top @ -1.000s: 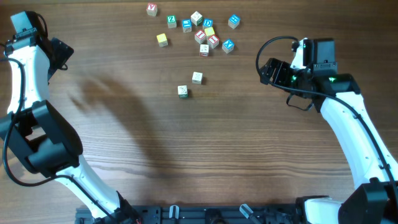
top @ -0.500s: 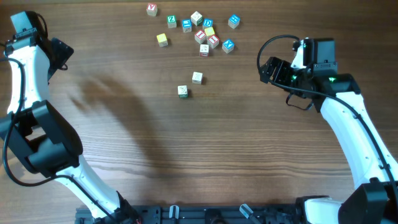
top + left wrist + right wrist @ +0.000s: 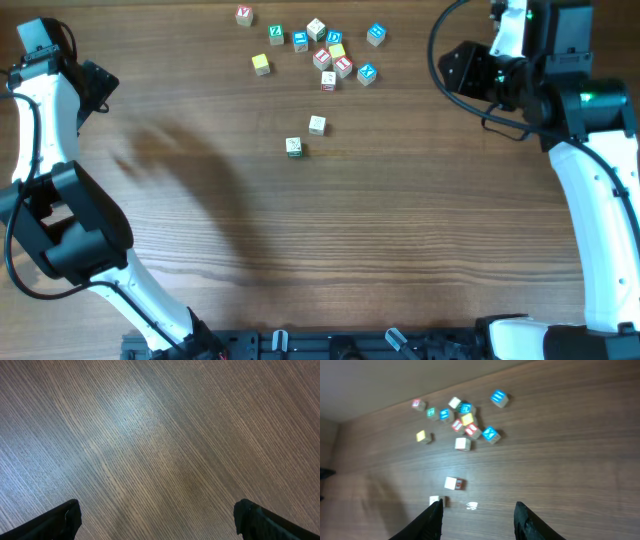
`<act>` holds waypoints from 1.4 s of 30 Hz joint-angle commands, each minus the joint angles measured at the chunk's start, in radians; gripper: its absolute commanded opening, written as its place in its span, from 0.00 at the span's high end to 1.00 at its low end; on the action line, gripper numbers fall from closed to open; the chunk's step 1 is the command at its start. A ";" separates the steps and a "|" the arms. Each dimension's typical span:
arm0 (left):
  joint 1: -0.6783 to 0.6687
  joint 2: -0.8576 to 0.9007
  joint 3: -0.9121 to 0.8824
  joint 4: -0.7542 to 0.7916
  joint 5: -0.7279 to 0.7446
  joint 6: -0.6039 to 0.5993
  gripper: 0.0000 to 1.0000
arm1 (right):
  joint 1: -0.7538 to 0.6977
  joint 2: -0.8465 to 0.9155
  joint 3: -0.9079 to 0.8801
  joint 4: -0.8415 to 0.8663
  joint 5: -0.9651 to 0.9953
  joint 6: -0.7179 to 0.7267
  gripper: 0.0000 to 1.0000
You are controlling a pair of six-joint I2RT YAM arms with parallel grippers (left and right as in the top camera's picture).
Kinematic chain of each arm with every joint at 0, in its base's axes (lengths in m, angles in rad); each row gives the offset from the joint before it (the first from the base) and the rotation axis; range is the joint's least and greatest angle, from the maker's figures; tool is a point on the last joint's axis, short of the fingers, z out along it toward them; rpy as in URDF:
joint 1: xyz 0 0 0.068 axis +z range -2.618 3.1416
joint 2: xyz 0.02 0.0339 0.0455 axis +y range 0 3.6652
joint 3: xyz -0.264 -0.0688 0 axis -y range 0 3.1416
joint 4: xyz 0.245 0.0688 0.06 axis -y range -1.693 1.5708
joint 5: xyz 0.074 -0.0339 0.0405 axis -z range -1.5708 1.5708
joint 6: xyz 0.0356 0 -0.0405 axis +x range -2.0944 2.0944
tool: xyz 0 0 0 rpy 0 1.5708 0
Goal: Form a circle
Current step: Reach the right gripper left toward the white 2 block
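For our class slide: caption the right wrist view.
Right end effector hovers empty above scattered letter cubes on a wooden table.

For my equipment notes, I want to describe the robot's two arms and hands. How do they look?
The left arm and right arm have white links and black joints. The right one carries a looping black cable and a small green light. The left hand and right hand have black fingers.

The wood-grain table (image 3: 400,250) bears a whitish cube (image 3: 317,124) near a green-marked cube (image 3: 293,146).
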 commanded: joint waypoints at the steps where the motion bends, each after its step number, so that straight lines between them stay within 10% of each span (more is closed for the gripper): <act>1: 0.004 -0.012 0.011 0.000 0.001 0.008 0.00 | 0.099 0.031 0.007 -0.004 0.066 0.006 0.49; 16: 0.004 -0.012 0.011 0.000 0.001 0.008 0.00 | 0.366 0.377 0.007 0.142 0.204 0.109 0.21; 42: 0.004 -0.012 0.011 0.000 0.001 0.008 0.00 | 0.494 0.671 -0.020 0.439 0.402 0.304 0.24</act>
